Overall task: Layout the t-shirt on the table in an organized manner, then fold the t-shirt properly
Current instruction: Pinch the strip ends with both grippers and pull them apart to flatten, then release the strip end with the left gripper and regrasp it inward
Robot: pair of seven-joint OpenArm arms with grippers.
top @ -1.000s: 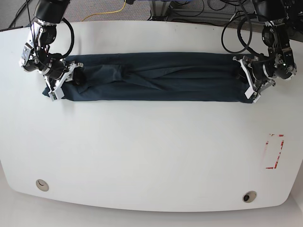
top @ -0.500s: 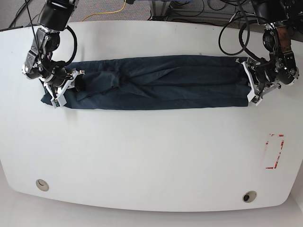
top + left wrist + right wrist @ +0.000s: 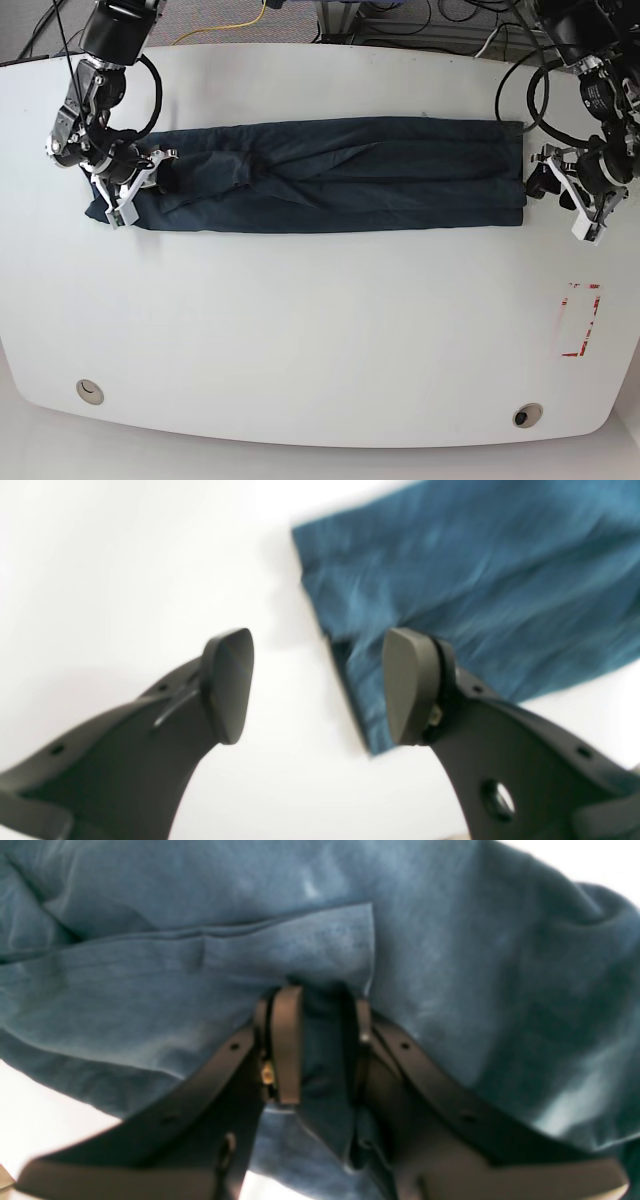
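So there's this dark navy cotton t-shirt [image 3: 330, 175] lying on a big glossy white table [image 3: 300, 330], folded lengthwise into a long narrow band stretched straight across the far half of the top. It's pretty wrinkled, with creases bunching toward one end, and that end looks rumpled and a bit lifted. The other end is a clean, square edge lying flat. The table has two round grommet holes near the front edge and a red tape rectangle off to one side.
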